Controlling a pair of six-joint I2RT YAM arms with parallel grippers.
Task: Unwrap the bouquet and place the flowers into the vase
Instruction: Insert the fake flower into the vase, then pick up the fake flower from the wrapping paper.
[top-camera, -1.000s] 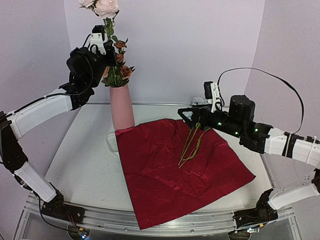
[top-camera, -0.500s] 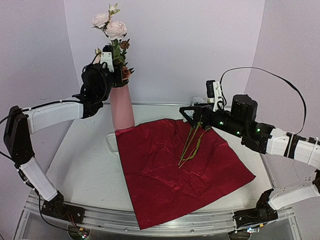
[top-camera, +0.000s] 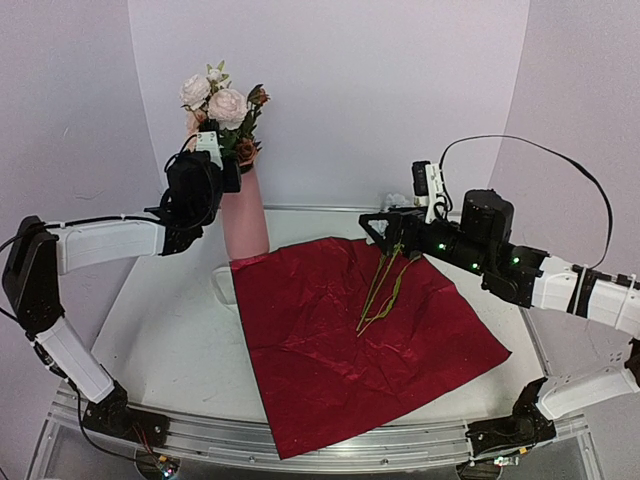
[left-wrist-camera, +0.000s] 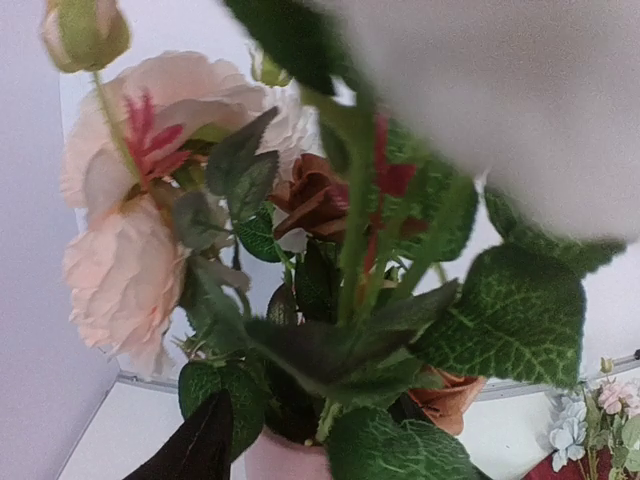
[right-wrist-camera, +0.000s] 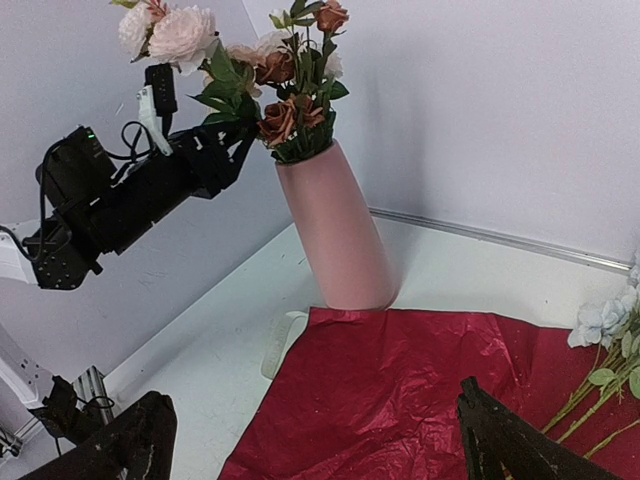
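White left arm (top-camera: 105, 243) high, tool (top-camera: 232, 165) at the flowers (top-camera: 225, 100) in the vase (top-camera: 244, 215), grip unclear.

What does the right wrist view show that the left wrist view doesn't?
Only right wrist: the whole vase standing by the spread red wrapping paper, with the left gripper at the leaves. Only left wrist: close detail of a peach bloom and a green bud. Both: the flowers in the vase, plus loose pale blue flowers at the right edge.
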